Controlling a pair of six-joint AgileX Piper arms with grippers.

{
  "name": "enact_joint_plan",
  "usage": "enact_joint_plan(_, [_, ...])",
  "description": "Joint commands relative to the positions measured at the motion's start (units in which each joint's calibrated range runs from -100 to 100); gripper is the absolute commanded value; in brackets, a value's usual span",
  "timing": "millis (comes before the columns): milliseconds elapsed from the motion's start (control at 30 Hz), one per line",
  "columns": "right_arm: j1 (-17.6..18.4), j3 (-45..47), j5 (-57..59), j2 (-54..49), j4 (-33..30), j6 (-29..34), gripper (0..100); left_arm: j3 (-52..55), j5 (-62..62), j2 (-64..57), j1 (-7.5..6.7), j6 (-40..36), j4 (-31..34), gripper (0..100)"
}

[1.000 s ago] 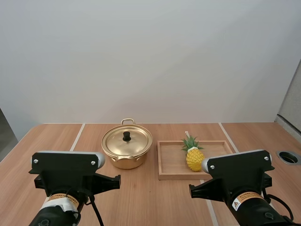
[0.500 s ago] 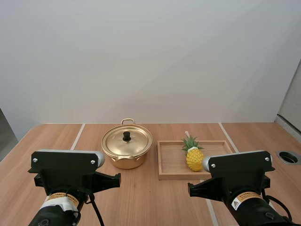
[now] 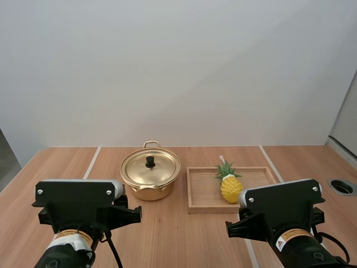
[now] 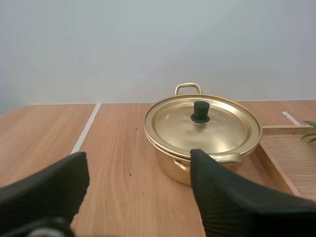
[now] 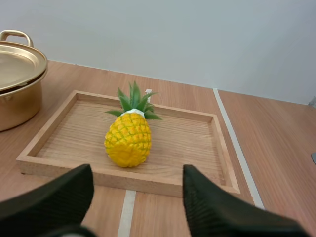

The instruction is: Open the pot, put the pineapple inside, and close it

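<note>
Left gripper [image 4: 138, 165], right gripper [image 5: 137, 175]: splayed, empty

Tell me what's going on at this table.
Nothing is held yet. The round gold metal pot sits on the wooden table with its gold lid on. The small yellow pineapple lies in the shallow wooden tray beside it. The left end effector is open, facing the pot; the right end effector is open, facing the pineapple.

Table [image 3: 167, 237] w/ pot [image 3: 149, 191], tray [image 3: 203, 190]
</note>
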Motion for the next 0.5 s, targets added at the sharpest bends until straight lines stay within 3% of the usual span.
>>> enact_joint_plan(0, [-0.2,0.0,-0.1,-0.3,-0.5,0.2,100,0.0,-0.4,-0.3,0.07,-0.6,1.4,100])
enact_joint_plan(167, [-0.2,-3.2,-4.9,-0.3,-4.8,0.2,100,-0.3,-9.0,-0.3,0.07,1.8,7.4,100])
enact_joint_plan(367, [-0.2,-16.8,-21.0,-0.3,-14.2,-0.5,100,-12.8,-25.6,-0.3,0.07,5.1,9.2,100])
enact_joint_plan(467, [-0.6,-24.2,-17.9,-0.3,-14.0,-0.2,100,-21.8,-25.0,-0.3,0.07,6.7,9.2,100])
